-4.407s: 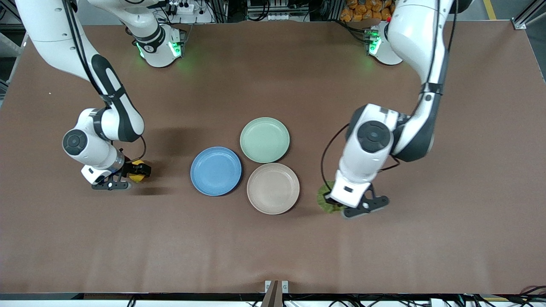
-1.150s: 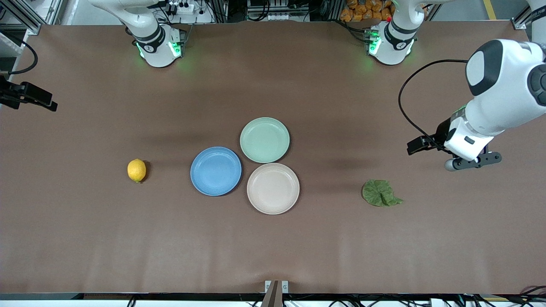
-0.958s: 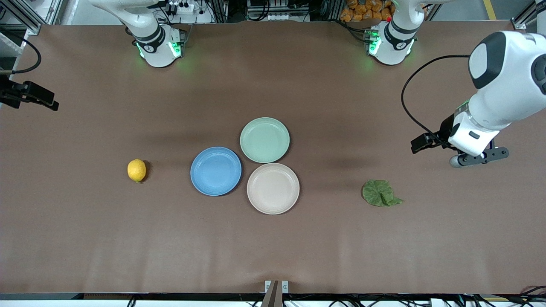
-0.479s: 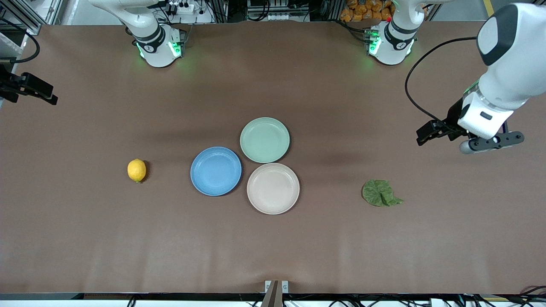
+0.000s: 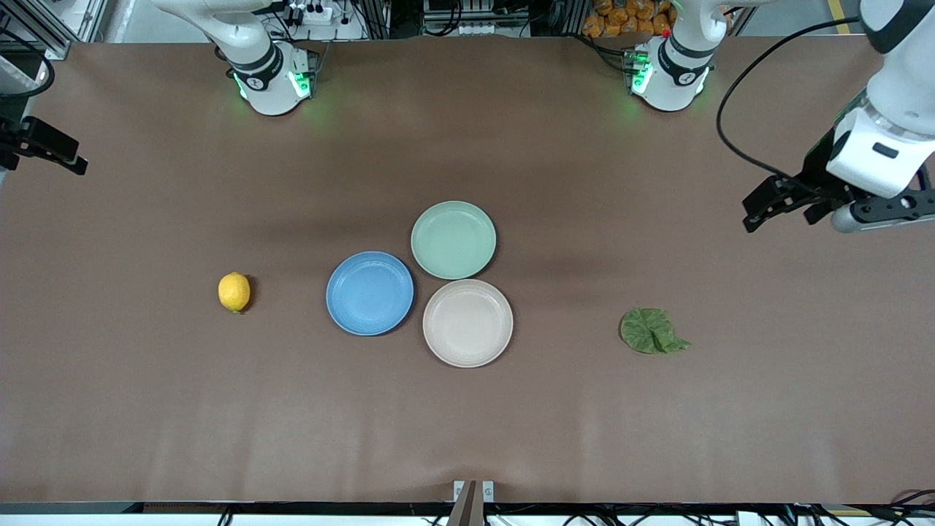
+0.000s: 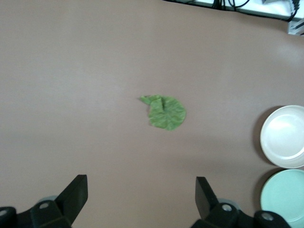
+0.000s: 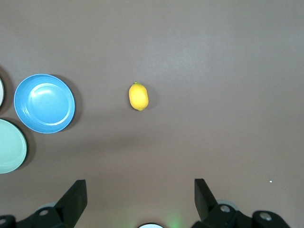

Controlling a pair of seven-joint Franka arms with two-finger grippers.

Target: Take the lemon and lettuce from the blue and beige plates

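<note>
The yellow lemon (image 5: 234, 292) lies on the bare table toward the right arm's end, beside the empty blue plate (image 5: 369, 293). The dark green lettuce (image 5: 650, 331) lies on the table toward the left arm's end, beside the empty beige plate (image 5: 467, 322). My left gripper (image 5: 785, 210) is open and empty, high over the table at its arm's end. My right gripper (image 5: 45, 148) is open and empty at the table's edge at its arm's end. The left wrist view shows the lettuce (image 6: 166, 112) and open gripper (image 6: 141, 199). The right wrist view shows the lemon (image 7: 138, 96), the blue plate (image 7: 44, 103) and open gripper (image 7: 140, 197).
An empty mint-green plate (image 5: 453, 239) touches only the beige plate, farther from the front camera. The arm bases (image 5: 272, 80) stand along the table's back edge. The brown table (image 5: 467, 424) is bare around the plates.
Both grippers let go of the lemon and the lettuce on the table and drew away. In the last second the left gripper has kept rising toward its end of the table.
</note>
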